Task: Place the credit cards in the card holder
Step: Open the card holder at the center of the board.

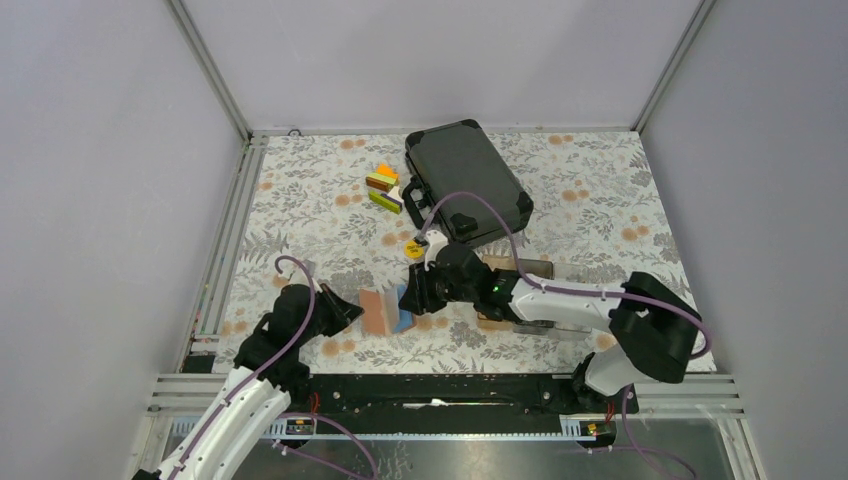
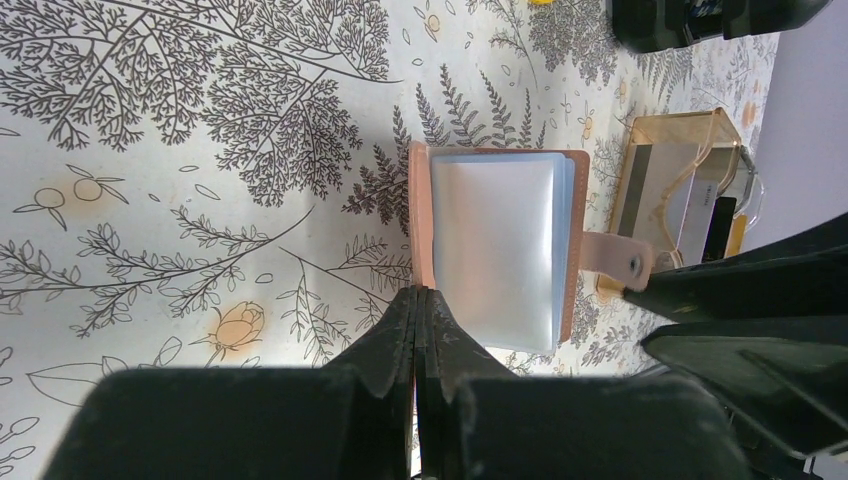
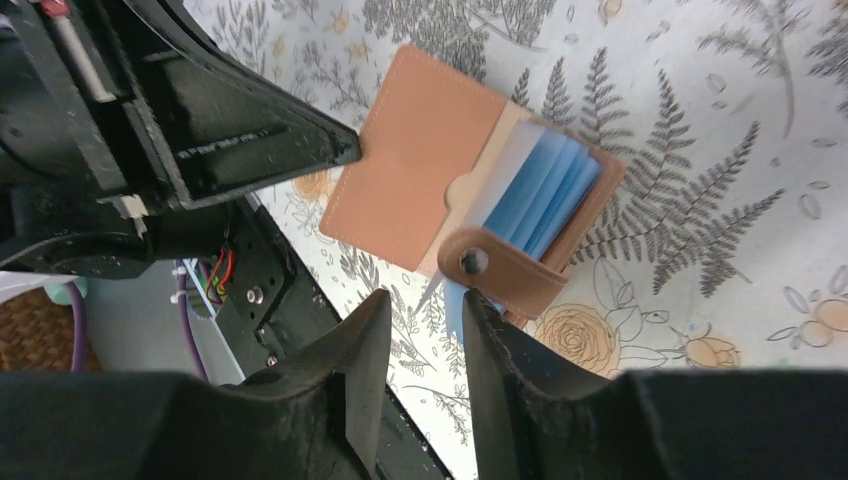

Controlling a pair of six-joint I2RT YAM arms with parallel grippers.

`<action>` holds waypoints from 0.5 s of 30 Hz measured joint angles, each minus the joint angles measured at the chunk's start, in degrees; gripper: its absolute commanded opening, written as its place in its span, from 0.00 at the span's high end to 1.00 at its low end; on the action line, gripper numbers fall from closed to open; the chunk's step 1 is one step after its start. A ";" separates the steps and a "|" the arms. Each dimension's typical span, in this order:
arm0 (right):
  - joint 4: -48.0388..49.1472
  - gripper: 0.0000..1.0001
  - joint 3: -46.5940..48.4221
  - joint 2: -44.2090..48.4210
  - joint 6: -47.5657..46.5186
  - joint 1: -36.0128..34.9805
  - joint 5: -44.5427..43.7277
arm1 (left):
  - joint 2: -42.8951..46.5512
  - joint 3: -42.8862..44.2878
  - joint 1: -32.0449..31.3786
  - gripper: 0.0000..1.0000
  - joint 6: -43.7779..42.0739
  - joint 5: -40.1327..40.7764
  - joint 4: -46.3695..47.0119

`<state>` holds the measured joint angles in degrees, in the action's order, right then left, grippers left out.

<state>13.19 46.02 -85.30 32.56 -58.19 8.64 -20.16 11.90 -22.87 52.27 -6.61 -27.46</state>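
Note:
The salmon-pink card holder (image 3: 410, 170) lies open on the table, its blue-grey pockets (image 3: 545, 190) fanned and its snap strap (image 3: 500, 270) hanging to the near side. It also shows in the top view (image 1: 378, 311) and the left wrist view (image 2: 495, 240). My left gripper (image 2: 418, 292) is shut on the edge of its salmon cover, seen in the top view (image 1: 348, 311) too. My right gripper (image 3: 420, 305) is open at the strap side, with a pocket sheet's corner between its jaws; it is also in the top view (image 1: 411, 300). Credit cards (image 2: 650, 190) lie in a clear tray (image 2: 690, 125).
The clear tray (image 1: 520, 270) sits under my right arm. A black hard case (image 1: 465, 180) lies at the back. Coloured blocks (image 1: 385, 190) and a round yellow disc (image 1: 414, 250) are left of it. The table's front rail is close behind both grippers.

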 measured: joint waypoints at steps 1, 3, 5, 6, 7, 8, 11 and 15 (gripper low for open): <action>0.42 0.62 0.00 -0.98 0.22 0.00 1.01 | -0.13 0.04 0.00 1.00 0.00 0.00 -0.02; 0.57 0.62 0.00 -2.64 0.55 0.00 2.62 | -0.39 0.22 0.00 1.00 -0.02 0.02 -0.07; 0.59 0.61 0.04 -3.80 0.79 0.00 3.06 | -0.59 0.46 0.00 1.00 -0.02 0.04 -0.07; 0.59 0.60 0.09 -4.35 0.96 0.00 3.02 | -0.59 0.50 0.00 1.00 -0.02 0.07 -0.07; 0.59 0.59 0.09 -4.70 1.01 0.00 2.93 | -0.59 0.52 -0.02 1.00 -0.04 0.11 -0.07; 0.55 0.58 0.09 -5.09 1.16 0.00 2.84 | -0.59 0.52 0.00 1.00 -0.04 0.22 -0.07; 0.37 0.58 0.11 -6.21 1.38 0.00 2.38 | -0.59 0.52 0.00 1.00 -0.04 0.31 -0.07; 0.55 0.59 0.61 -8.33 1.90 0.00 2.54 | -0.59 0.52 0.00 1.00 -0.22 0.35 -0.07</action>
<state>13.74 46.63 -93.62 34.46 -58.19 11.18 -20.75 12.43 -22.87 52.05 -6.26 -27.53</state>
